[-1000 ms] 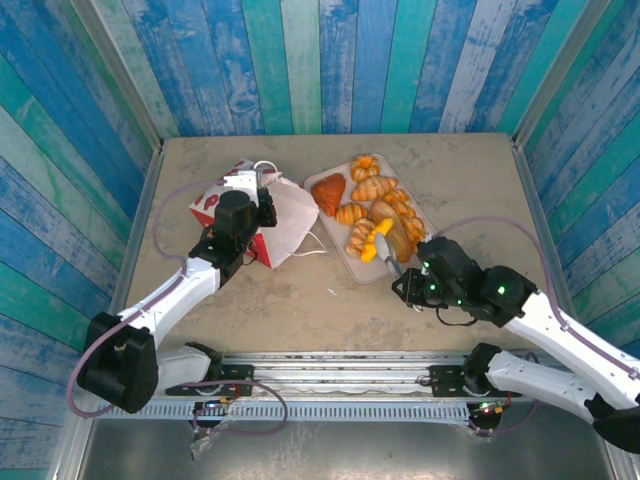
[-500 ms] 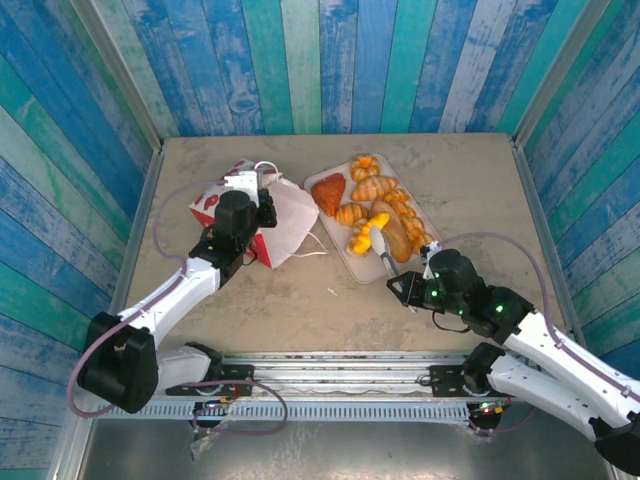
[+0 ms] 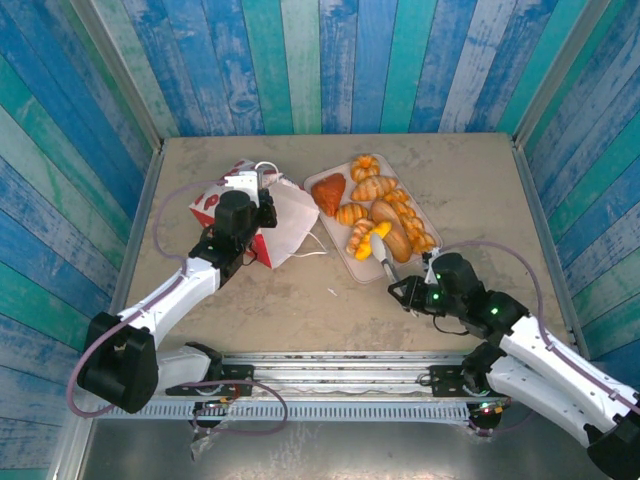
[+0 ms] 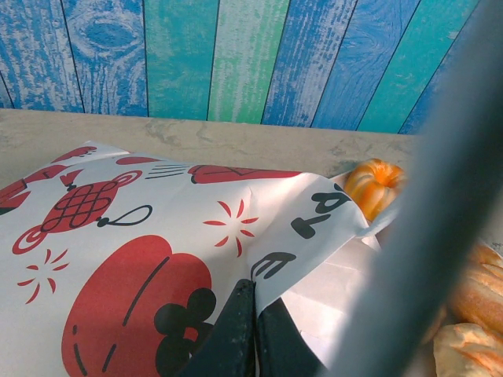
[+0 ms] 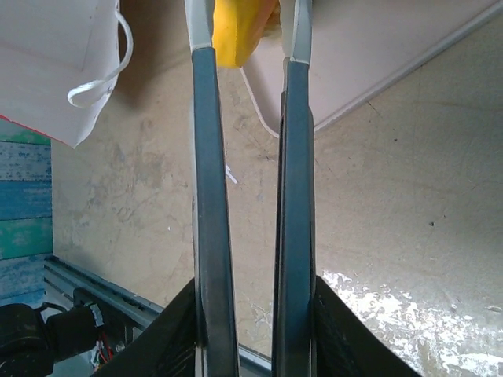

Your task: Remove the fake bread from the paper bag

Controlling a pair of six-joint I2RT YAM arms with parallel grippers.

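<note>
white arm shells (image 3: 175, 292), black joints (image 3: 232, 215), green lights (image 3: 432, 296), mauve cables (image 3: 490, 243); right claw (image 5: 250, 23) slim, dark, pale-tipped.

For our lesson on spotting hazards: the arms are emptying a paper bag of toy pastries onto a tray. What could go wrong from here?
1. The yellow pastry sits between the right gripper fingertips near the pink tray edge; let go there, it might roll onto the table.
2. A cord handle lies beside those fingers and might snag.
3. The left gripper pinches the paper bag; a pull may tear it.
</note>
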